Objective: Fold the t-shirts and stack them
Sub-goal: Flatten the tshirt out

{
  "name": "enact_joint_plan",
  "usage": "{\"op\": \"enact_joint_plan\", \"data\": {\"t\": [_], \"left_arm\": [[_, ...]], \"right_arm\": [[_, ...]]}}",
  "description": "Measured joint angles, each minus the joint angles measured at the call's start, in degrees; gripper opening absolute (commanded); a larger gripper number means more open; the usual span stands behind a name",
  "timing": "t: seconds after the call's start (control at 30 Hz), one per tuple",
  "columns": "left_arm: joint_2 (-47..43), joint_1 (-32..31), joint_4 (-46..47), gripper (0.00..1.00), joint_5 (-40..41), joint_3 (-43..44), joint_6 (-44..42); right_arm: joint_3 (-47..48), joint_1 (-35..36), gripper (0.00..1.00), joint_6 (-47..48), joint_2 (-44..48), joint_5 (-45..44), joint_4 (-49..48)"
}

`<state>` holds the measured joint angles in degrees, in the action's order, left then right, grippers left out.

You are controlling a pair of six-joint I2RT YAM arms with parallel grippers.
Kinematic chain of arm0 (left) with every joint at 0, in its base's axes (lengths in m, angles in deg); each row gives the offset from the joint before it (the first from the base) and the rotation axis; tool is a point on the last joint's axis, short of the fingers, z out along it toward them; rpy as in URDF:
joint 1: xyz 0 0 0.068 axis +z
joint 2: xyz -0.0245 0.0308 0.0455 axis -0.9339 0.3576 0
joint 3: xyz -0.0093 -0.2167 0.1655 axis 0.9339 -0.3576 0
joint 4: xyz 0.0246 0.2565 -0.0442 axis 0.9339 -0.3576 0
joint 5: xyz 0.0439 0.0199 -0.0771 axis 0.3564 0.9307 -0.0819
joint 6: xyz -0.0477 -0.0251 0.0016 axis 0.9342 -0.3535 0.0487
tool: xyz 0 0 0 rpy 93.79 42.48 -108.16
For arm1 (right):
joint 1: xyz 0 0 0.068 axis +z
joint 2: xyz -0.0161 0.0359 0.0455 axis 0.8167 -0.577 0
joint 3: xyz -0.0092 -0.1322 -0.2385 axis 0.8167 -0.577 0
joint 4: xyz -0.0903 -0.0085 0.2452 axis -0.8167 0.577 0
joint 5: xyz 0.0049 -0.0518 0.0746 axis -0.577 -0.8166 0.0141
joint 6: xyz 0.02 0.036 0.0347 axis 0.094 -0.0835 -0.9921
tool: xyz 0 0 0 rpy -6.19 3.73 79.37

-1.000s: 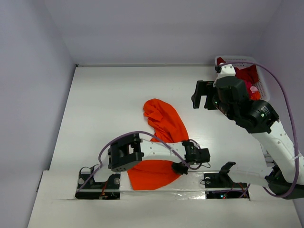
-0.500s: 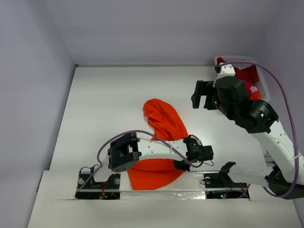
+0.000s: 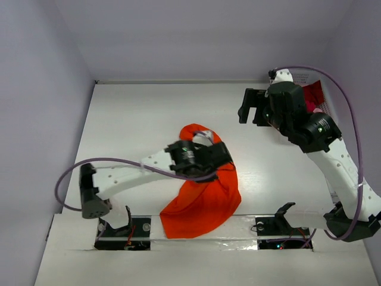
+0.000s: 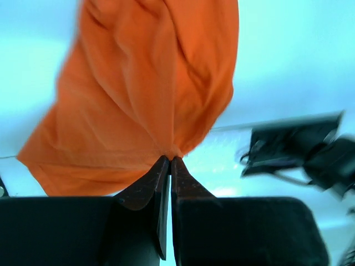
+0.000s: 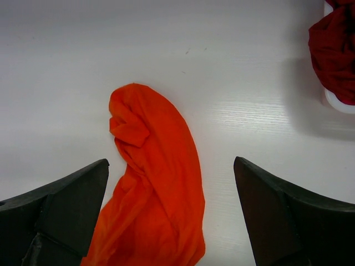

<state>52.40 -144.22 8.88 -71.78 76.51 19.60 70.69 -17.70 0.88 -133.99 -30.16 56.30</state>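
1 orange t-shirt (image 3: 202, 199): lying bunched on the white desk (image 3: 131, 119), reaching toward its near edge. Left fingers (image 4: 141, 191) are pinching 1 fold of it, pressed tight together. Right fingers (image 5: 61, 205) are hovering over the desk, spread wide, holding nothing. 1 dark red t-shirt (image 5: 335, 52): sitting in the white basket (image 5: 339, 104), far right.

white arm links (image 3: 342, 164), black joint housings (image 3: 309, 128), looping purple cables (image 3: 107, 159), dark wedge-shaped fingers (image 5: 283, 216)
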Motion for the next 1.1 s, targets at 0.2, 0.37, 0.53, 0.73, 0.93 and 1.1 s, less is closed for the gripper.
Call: {"op": "enact_joint_plan", "data": {"t": [0.2,0.37,0.53,0.73,0.93,1.1], "left_arm": [[-11.7,14.6,0.8,0.0,3.0,-4.6,-0.3],[-15.9,28.3,2.0,0.0,4.3,-7.1,-4.3],[-18.5,41.6,4.1,0.0,3.9,-9.7,-9.9],[-20.5,62.0,9.3,0.0,-0.9,-15.2,-19.0],[-20.4,73.0,14.4,0.0,-6.6,-21.1,-25.2],[-18.6,77.0,17.4,0.0,-10.7,-23.6,-28.1]], "right_arm": [[3.8,-4.7,1.0,-0.5,-4.4,3.2,-0.4],[7.0,-8.1,1.0,-0.9,-9.5,6.2,-0.6],[10.1,-11.5,1.0,-1.2,-16.5,11.4,-0.8],[15.0,-14.0,1.0,-1.0,-26.8,20.1,-0.9],[18.1,-14.5,0.96,-0.5,-35.6,30.6,-1.8],[17.0,-13.8,0.93,0.0,-41.8,35.9,-2.2]]}}
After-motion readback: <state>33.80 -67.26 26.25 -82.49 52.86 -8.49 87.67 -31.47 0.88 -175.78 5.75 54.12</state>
